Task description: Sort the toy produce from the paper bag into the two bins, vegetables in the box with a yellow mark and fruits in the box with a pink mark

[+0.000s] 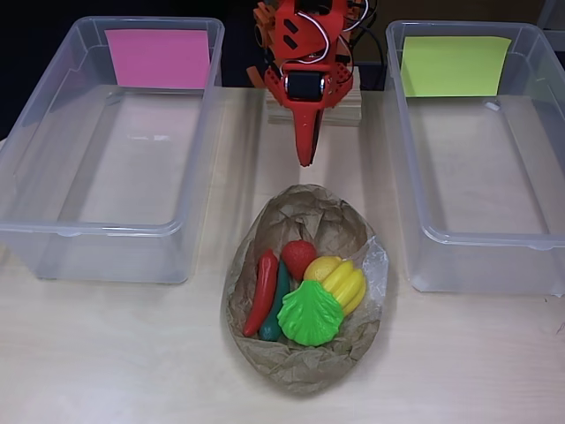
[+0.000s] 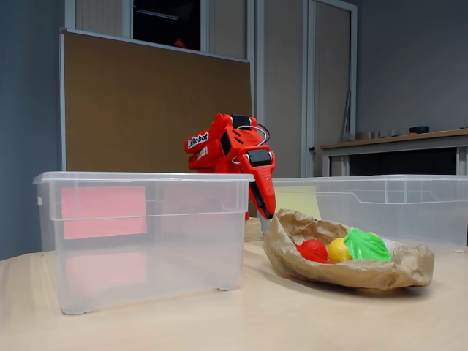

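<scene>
Hand [image 1: 305,150] pressed shut, empty, just above paper bag [image 1: 305,367] in overhead view; red chili [image 1: 262,291] long axis roughly up-down.

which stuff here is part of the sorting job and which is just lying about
Job:
- paper bag
- red chili pepper
- green lettuce leaf
- yellow bananas
- red strawberry
- lemon
- dark green vegetable
- pink-marked bin
- yellow-marked bin
- gripper, jaws together

Lying about:
- wooden base block
- brown board
</scene>
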Motion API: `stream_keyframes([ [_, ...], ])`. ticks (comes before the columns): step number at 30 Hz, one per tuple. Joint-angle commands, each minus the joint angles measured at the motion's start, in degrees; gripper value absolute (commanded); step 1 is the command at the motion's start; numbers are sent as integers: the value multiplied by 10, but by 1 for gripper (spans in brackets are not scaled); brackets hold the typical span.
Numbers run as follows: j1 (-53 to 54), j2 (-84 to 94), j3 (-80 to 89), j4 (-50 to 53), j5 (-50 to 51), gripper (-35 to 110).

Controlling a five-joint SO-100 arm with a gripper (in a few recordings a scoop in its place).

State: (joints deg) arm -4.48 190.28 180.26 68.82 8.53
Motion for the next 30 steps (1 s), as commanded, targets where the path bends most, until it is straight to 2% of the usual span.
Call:
stream_keyframes([
  [1, -13, 2, -3, 6, -2, 0],
  [10, 1, 3, -3, 6, -10, 0],
  [13, 62, 3, -3, 7, -72, 0],
  [16, 131, 2, -3, 7, -76, 0],
  [20, 166, 0, -3, 7, -79, 0],
  [28, 121, 4, -11, 13, -100, 0],
  [30, 104, -11, -33, 18, -142, 0],
])
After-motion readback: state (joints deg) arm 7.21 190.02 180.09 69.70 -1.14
